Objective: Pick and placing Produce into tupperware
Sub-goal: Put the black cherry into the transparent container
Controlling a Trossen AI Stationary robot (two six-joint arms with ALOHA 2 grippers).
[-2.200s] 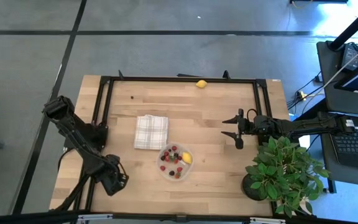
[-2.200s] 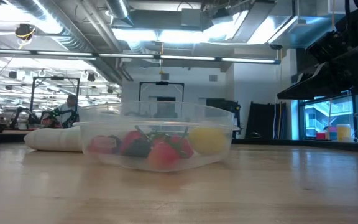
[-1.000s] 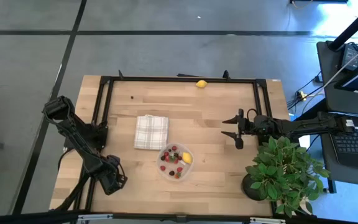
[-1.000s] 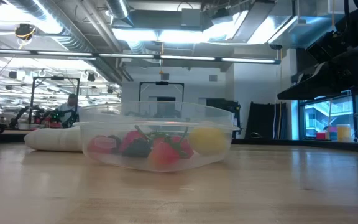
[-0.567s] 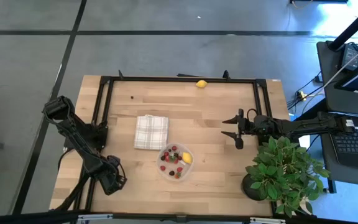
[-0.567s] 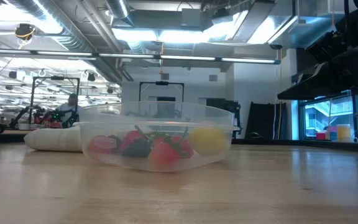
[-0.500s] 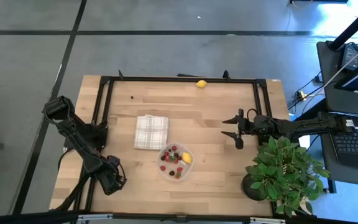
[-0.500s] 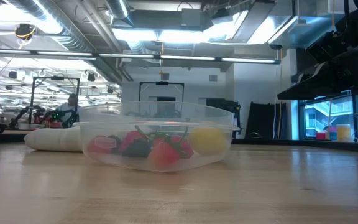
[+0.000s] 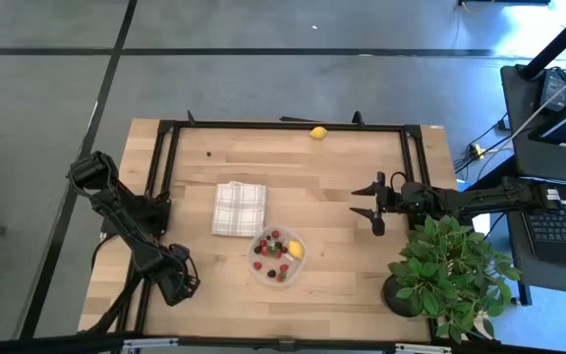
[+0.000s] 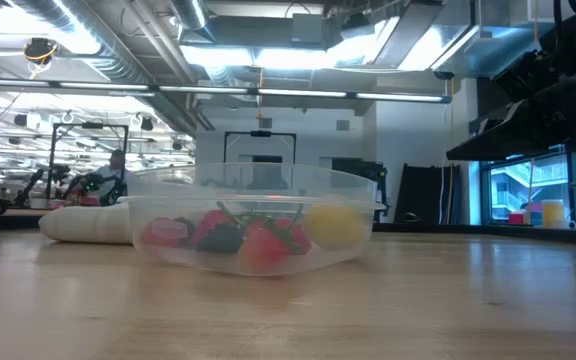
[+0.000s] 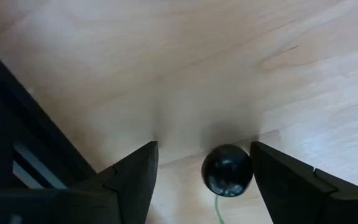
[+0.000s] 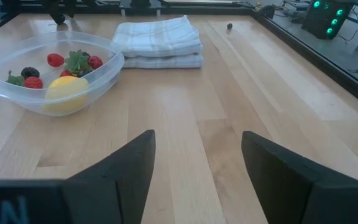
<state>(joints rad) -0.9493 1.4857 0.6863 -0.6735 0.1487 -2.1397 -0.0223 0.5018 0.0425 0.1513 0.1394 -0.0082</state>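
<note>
The clear tupperware [image 9: 277,256] sits near the table's middle, toward the near edge, with red and dark berries and one lemon [image 12: 66,90] inside; it also shows in the low view [image 10: 253,225]. A second lemon [image 9: 318,132] lies at the far edge. A dark berry [image 9: 210,153] lies far-left of the cloth. My left gripper [image 9: 177,287] is open at the near left, pointing down, with its fingers on either side of a dark round berry [image 11: 227,170] on the wood. My right gripper [image 9: 357,201] is open above the table's right part, facing the tupperware [image 12: 48,71].
A folded white-and-grey checked cloth [image 9: 239,208] lies just beyond the tupperware. A leafy potted plant [image 9: 450,265] stands at the near right corner, close to my right arm. A black frame rail [image 9: 283,125] borders the table. Bare wood lies between tupperware and right gripper.
</note>
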